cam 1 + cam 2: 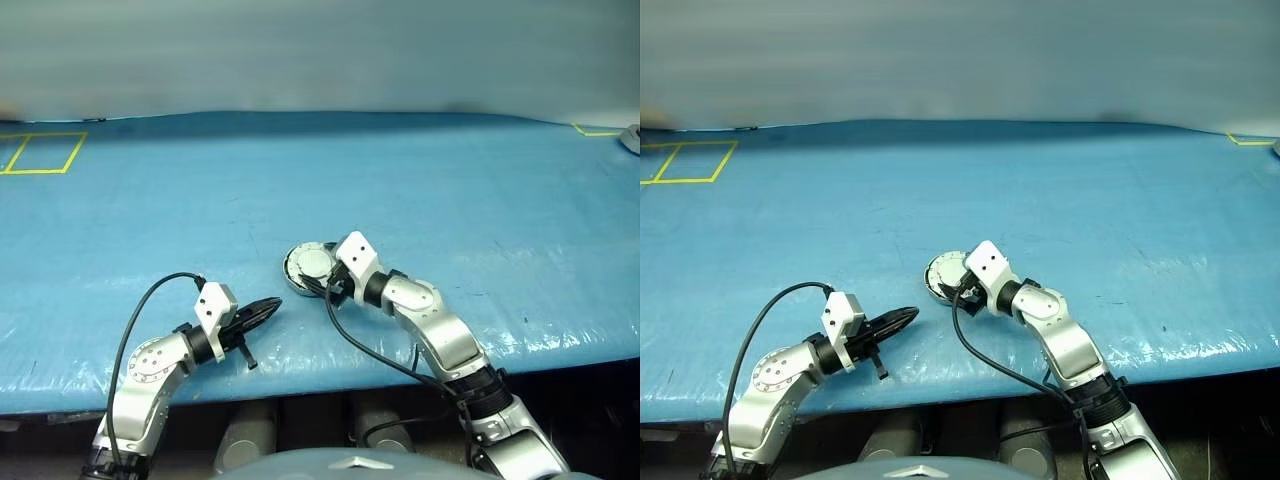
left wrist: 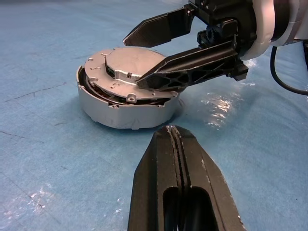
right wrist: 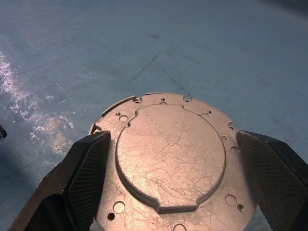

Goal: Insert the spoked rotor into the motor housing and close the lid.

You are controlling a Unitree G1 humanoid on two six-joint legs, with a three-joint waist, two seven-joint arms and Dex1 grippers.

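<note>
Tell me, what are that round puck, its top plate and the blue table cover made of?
The motor housing looks like cast metal: matte silver-grey, faintly grainy wall. The lid seems bare machined metal, probably aluminium: fine scratches, drilled holes, dull sheen. The blue cover looks like plastic sheeting: wrinkles and glossy glare patches. The right claw has black, likely plastic fingers.

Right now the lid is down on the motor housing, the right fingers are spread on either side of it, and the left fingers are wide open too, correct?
Not quite. The left fingers are pressed shut, as the left wrist view shows. The rest holds: the lid is on the motor housing, with the right fingers spread on either side.
</note>
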